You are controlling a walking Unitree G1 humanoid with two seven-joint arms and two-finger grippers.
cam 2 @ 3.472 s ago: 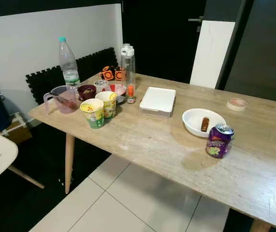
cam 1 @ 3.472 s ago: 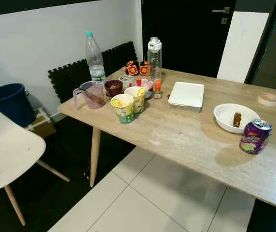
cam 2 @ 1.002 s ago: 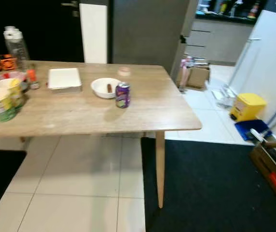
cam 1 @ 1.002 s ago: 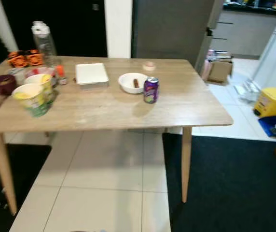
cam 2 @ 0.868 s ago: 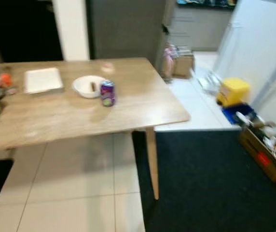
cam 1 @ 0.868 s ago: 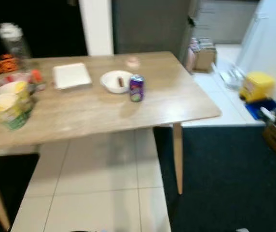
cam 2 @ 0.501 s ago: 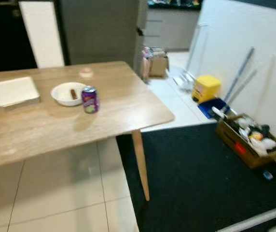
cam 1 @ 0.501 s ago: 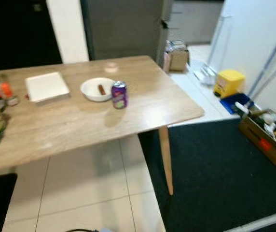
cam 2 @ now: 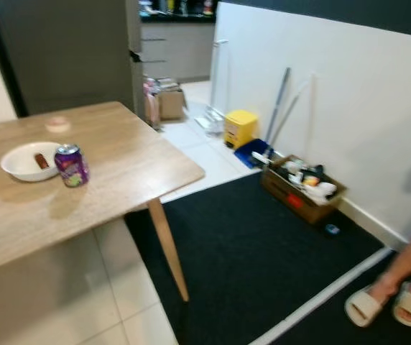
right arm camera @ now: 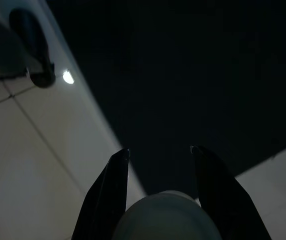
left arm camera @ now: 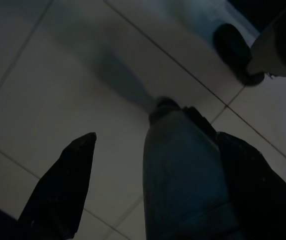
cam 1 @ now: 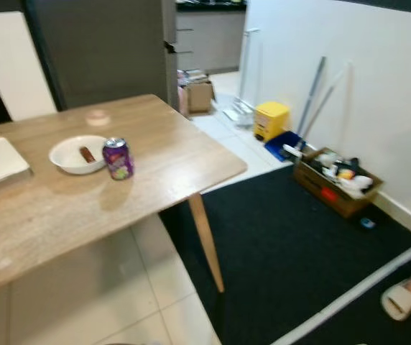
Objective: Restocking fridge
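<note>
My left gripper (left arm camera: 155, 135) hangs over pale floor tiles with a dim grey bottle (left arm camera: 183, 165) between its black fingers (left arm camera: 63, 190), cap end pointing at the floor. Above the edge of the black carpet, my right gripper (right arm camera: 159, 149) has its fingers (right arm camera: 108, 190) against the sides of a white round-topped object (right arm camera: 163, 217). Ahead on the left, a wooden table (cam 1: 169, 154) carries a purple can (cam 1: 118, 158), a white bowl (cam 1: 76, 153) with a brown piece in it, and a tape roll (cam 1: 98, 116). Behind the table stands a tall dark grey unit (cam 1: 98, 50).
A black carpet (cam 1: 292, 244) covers the floor to the right of the table. Along the white wall sit a yellow bin (cam 1: 271, 118), leaning broom handles (cam 1: 310, 100) and a cardboard box of clutter (cam 1: 335, 183). A person's sandalled feet (cam 2: 378, 302) stand at the lower right.
The camera has swung right: the table slid left, and the cups and bottles left the picture. The white wall, cardboard box and a person's feet came into view.
</note>
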